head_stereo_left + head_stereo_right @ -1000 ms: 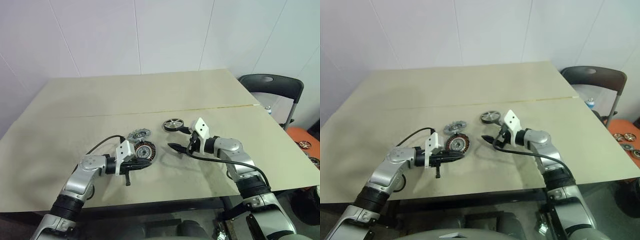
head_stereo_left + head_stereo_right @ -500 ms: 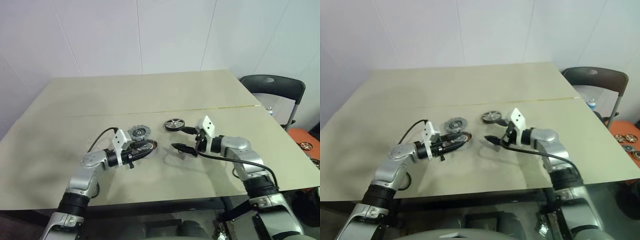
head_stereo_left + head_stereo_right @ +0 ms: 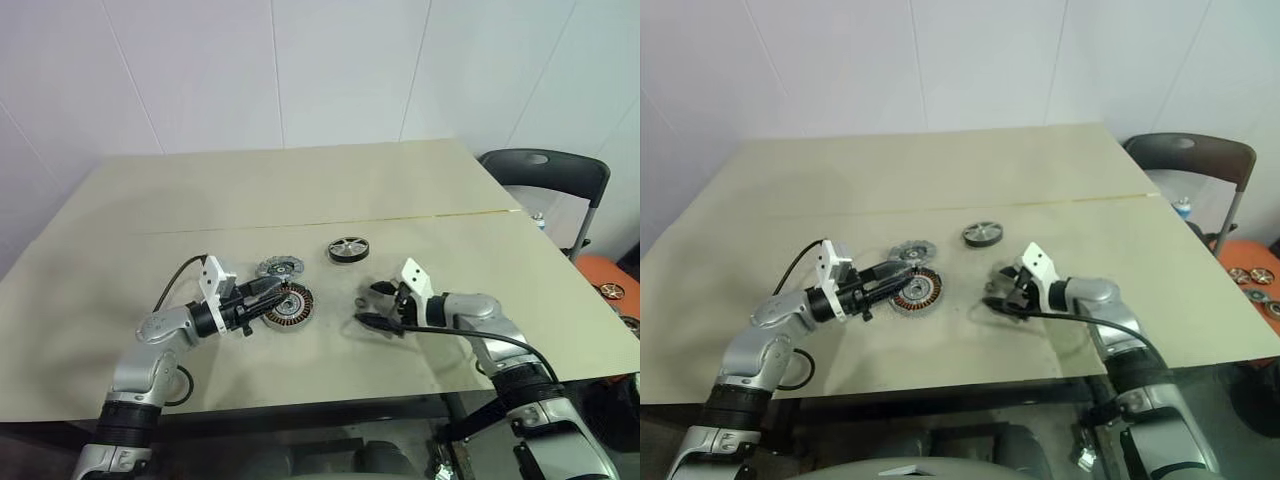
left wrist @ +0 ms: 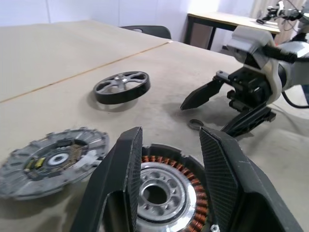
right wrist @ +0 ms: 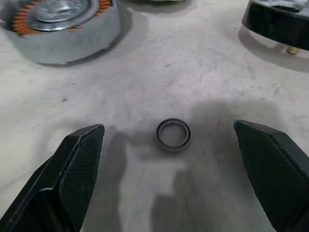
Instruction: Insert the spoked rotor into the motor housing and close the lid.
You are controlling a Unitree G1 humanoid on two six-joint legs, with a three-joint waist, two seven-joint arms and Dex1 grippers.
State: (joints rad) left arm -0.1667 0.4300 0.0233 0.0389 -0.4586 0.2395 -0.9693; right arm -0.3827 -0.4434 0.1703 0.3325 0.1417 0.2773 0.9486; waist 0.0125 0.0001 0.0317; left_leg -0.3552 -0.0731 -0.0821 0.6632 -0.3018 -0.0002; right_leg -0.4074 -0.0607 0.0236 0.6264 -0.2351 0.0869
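Motor housing (image 4: 166, 191): far left rim partly hidden behind left gripper (image 4: 169, 159) fingers. Spoked rotor (image 5: 285, 19): cut by right wrist picture edge.

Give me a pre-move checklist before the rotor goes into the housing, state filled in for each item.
1. Rotor free on the table, nothing on it: ok.
2. Housing windings up, centre unblocked: ok.
3. Left gripper jaws straddle the housing; they do not grip it.
4. Right gripper jaws wide open, holding nothing: ok.
5. Right gripper aimed at the rotor: not ok; it points at a small ring lying on the table.
6. Lid lying beside the housing, off it: ok.
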